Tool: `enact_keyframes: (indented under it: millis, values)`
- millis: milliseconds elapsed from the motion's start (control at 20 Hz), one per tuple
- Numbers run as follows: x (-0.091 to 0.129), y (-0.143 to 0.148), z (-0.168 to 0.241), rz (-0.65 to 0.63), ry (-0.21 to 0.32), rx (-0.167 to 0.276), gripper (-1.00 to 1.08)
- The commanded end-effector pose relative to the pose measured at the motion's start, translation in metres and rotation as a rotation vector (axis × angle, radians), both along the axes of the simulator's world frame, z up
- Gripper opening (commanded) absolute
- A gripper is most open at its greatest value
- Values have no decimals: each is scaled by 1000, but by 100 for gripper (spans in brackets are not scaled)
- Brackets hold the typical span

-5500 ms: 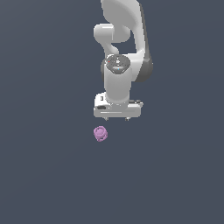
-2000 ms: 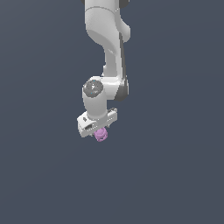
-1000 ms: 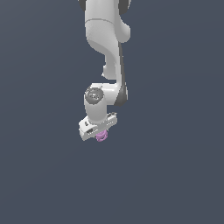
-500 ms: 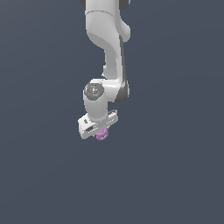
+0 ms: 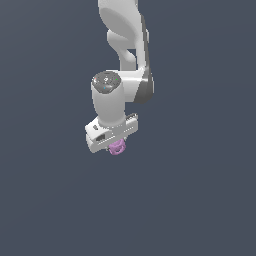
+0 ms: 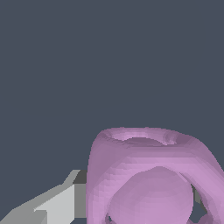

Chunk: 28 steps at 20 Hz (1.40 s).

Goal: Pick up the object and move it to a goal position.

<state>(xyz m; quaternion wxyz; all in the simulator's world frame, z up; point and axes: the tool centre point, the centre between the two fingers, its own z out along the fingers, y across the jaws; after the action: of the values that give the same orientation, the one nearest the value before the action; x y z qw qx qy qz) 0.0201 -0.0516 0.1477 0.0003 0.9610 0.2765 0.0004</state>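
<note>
Plain grey-blue background, no tabletop edge visible | hand (image 5: 116, 146) points down, closed on the object (image 5: 117, 148) | object sits directly beneath the palm between the fingers (image 6: 57, 203), filling the lower right of the wrist view | goal unmarked.

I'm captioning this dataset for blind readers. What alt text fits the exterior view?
A white robot arm reaches down from the top of the frame, its pincer closed around a small pink-purple knobbly object that peeks out beneath it. Everything else is a plain dark grey-blue background, with no visible goal marker.
</note>
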Motion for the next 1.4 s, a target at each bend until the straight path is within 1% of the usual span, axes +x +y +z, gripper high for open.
enact_keyframes:
  millis: [0, 750, 1050, 1350]
  values:
    - [5, 4, 28, 1, 0, 0, -100]
    - [35, 21, 182, 1, 0, 0, -100]
    - [45, 27, 228, 1, 0, 0, -100]
    - [54, 31, 262, 1, 0, 0, -100]
